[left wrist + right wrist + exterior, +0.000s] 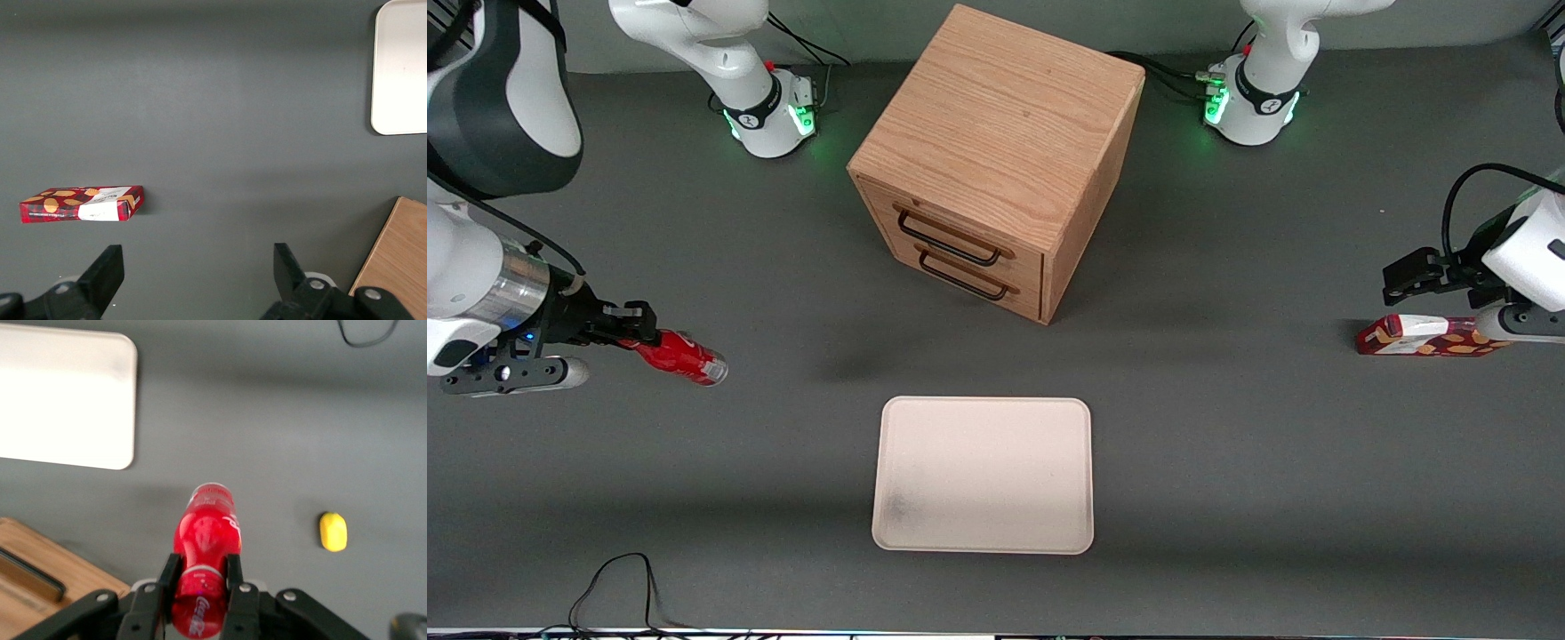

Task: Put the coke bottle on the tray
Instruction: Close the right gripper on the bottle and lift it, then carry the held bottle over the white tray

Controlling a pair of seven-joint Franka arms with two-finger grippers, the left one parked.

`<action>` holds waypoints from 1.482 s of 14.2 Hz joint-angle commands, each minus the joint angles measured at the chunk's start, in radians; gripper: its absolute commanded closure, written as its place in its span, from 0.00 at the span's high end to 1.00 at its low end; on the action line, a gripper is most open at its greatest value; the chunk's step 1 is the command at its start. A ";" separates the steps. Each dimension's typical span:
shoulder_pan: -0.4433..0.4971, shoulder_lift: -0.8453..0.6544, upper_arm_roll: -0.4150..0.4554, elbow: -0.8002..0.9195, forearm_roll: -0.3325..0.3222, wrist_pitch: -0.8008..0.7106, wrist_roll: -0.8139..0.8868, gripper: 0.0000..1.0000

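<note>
Small red plastic coke bottle [203, 547]: glossy, smooth, clear at the base; clamped between the fingers of the black matt pincer [199, 577], at the working arm's end.
Large cream-beige rectangular tray [983, 474]: matt, smooth, faintly smudged.
Dark grey tabletop [1227, 444]: matt, even finish.
Light wooden drawer box [996, 160]: visible grain, satin; dark metal handles [951, 244].
Flat red patterned carton [81, 204]: printed card, slight sheen.
</note>
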 commanded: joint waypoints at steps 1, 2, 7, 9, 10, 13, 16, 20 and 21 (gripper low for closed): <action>0.001 0.263 0.075 0.358 0.008 -0.071 0.045 0.00; 0.005 0.297 0.103 0.390 0.005 -0.016 0.063 0.00; 0.118 0.480 0.168 0.398 -0.107 0.341 0.130 0.00; 0.134 0.550 0.168 0.396 -0.128 0.464 0.129 0.00; 0.146 0.580 0.168 0.396 -0.133 0.515 0.130 0.00; 0.171 0.632 0.166 0.392 -0.141 0.616 0.133 0.00; 0.169 0.647 0.166 0.380 -0.141 0.627 0.129 0.00; 0.160 0.653 0.162 0.328 -0.141 0.648 0.130 0.01; 0.156 0.653 0.159 0.315 -0.141 0.670 0.129 0.02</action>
